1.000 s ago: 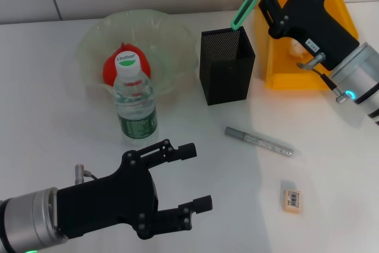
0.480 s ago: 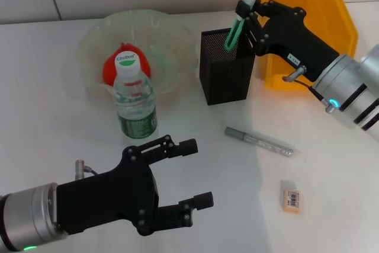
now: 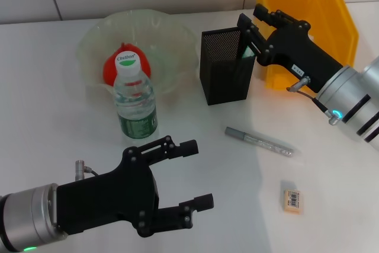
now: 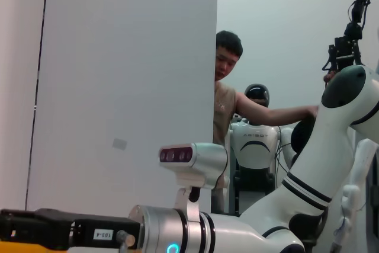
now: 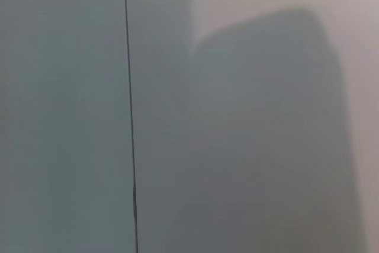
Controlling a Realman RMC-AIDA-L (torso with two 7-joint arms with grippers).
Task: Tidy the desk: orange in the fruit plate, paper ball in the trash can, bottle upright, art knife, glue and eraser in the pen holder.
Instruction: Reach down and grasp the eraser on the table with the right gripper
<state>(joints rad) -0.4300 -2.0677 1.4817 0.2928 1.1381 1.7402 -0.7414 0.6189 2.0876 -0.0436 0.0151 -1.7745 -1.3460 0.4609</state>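
The right end effector (image 3: 250,38) is at the top rim of the black mesh pen holder (image 3: 225,69), on the side nearest the yellow trash can (image 3: 308,4). Its fingers stand apart, and beside the finger nearer the holder the green art knife (image 3: 246,51) is seen low down, mostly inside the holder. I cannot tell if the fingers press on the knife or are only beside it.

The left end effector (image 3: 192,176) is low in the head view, above the white surface (image 3: 53,140), with its two fingers wide apart and nothing between them. It touches no object.

The orange (image 3: 115,68) lies in the clear fruit plate (image 3: 172,34). The bottle (image 3: 135,100) stands upright with a white cap, just in front of the plate, and it partly covers the orange. The glue (image 3: 259,141), a grey stick shape, lies flat on the surface between the pen holder and the eraser (image 3: 292,198). The eraser is near the front edge, well apart from the holder.

The left wrist view shows the room: a white wall panel (image 4: 118,87), a person (image 4: 228,87) and other white robots (image 4: 331,164). The right wrist view shows only a plain grey wall with a shadow.
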